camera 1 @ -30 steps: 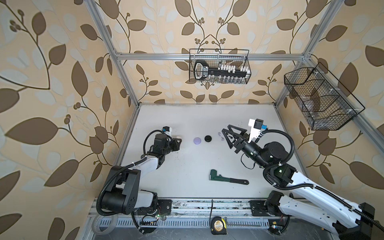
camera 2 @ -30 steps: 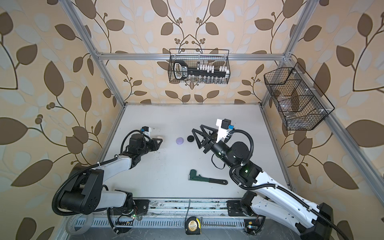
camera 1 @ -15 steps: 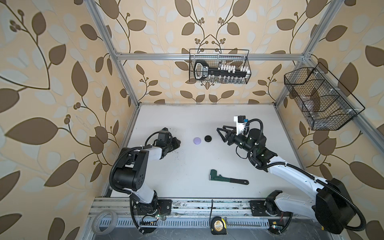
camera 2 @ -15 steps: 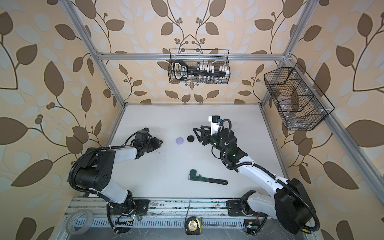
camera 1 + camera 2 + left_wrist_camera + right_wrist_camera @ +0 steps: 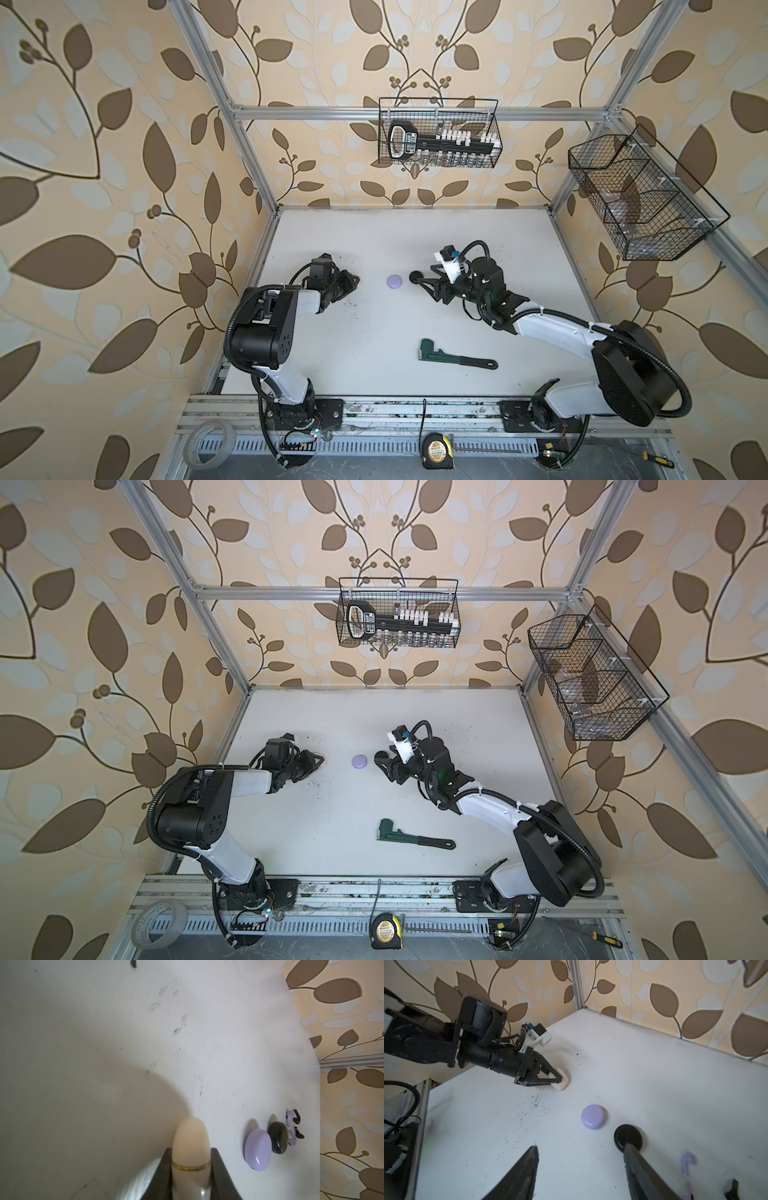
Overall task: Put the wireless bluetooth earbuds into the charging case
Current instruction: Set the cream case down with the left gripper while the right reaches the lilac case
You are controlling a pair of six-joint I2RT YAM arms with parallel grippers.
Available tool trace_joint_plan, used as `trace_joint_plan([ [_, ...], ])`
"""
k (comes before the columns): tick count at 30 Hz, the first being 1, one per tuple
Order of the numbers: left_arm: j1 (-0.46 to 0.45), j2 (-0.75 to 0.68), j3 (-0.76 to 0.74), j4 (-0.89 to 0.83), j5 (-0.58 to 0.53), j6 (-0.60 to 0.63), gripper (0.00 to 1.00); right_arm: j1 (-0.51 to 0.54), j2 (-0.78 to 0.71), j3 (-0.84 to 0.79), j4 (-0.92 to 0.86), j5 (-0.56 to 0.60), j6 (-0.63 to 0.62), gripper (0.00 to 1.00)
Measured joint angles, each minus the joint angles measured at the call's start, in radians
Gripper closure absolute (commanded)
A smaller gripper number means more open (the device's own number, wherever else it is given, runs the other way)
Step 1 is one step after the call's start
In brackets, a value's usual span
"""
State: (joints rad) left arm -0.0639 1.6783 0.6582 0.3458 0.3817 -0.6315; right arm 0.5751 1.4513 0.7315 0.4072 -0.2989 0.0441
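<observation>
My left gripper (image 5: 191,1149) is shut on a cream charging case (image 5: 190,1136) with a gold band, and the case (image 5: 563,1080) rests on the white table (image 5: 374,332). The right gripper (image 5: 580,1146) is open and well above the table, one finger over the edge of a closed black case (image 5: 628,1136). A closed lavender case (image 5: 593,1116) lies beside it; both cases show in both top views (image 5: 393,281) (image 5: 380,755). Loose earbuds lie past the black case: a lavender earbud (image 5: 687,1162) and a black earbud (image 5: 733,1188), with more of them (image 5: 289,1116) in the left wrist view.
A green pipe wrench (image 5: 453,357) lies on the table toward the front. Wire baskets hang on the back wall (image 5: 438,133) and the right wall (image 5: 640,199). A tape measure (image 5: 434,449) and a tape roll (image 5: 210,442) sit beyond the front rail.
The right gripper has come down and to the left, up to the black case. The left arm has folded its elbow up, with its gripper staying low at the same spot.
</observation>
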Motion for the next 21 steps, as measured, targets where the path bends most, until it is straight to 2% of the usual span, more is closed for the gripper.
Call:
trace_joint_plan([
  [3,0.000,-0.002,0.010,-0.019,0.002,-0.003,0.41,0.015,0.068,0.055,-0.033,-0.001,-0.032,0.33],
  [6,0.000,-0.007,0.020,-0.032,-0.005,0.000,0.33,0.027,0.148,0.125,-0.084,0.014,-0.050,0.32],
  [9,0.000,-0.037,0.016,-0.061,-0.033,0.000,0.21,0.062,0.248,0.223,-0.163,0.067,-0.074,0.32],
  [14,0.000,-0.115,0.013,-0.179,-0.105,0.027,0.07,0.132,0.401,0.388,-0.298,0.150,-0.103,0.29],
  [17,0.000,-0.206,0.004,-0.255,-0.163,0.053,0.02,0.153,0.477,0.475,-0.372,0.194,-0.109,0.27],
  [21,0.000,-0.383,-0.041,-0.315,-0.276,0.087,0.01,0.154,0.541,0.551,-0.450,0.231,-0.109,0.26],
])
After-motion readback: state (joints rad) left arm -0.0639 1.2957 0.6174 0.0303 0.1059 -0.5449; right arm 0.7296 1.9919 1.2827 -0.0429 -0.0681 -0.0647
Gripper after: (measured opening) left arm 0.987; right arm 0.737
